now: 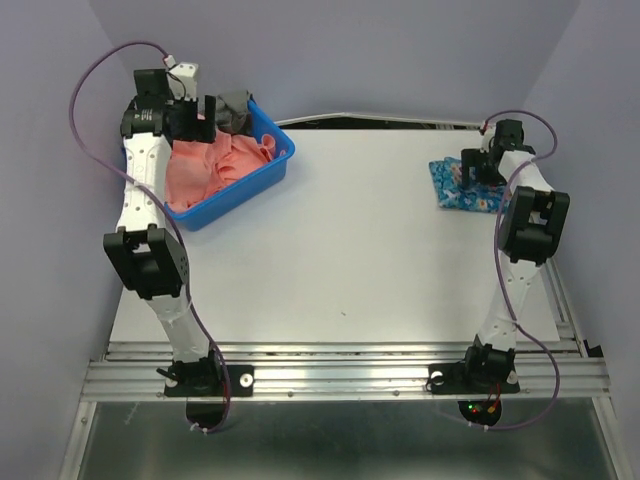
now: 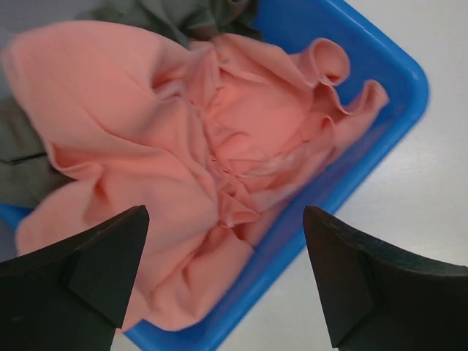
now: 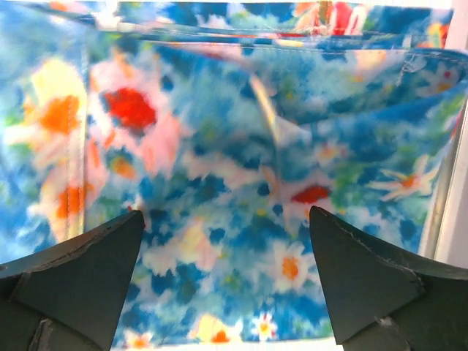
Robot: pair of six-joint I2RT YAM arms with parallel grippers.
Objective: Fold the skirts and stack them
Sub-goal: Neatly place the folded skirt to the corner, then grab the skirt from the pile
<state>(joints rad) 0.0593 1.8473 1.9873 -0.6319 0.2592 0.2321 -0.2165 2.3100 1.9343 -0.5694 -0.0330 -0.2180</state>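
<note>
- Now, top view: pink skirt (image 1: 215, 165) lies crumpled in blue basket (image 1: 280, 160), far left of bench (image 1: 340, 270); grey cloth (image 1: 235, 103) behind it.
- Left jaws hover above it, spread wide, holding nothing.
- Blue skirt (image 1: 465, 190) sits folded at far right; right jaws just over it, also wide open & empty.
- Likely step: fetch pink skirt. Pinch one raised fold near mid-cloth, not basket wall or grey cloth. Lift high enough to clear rim, then lay flat mid-bench w/ room to fold.
</note>
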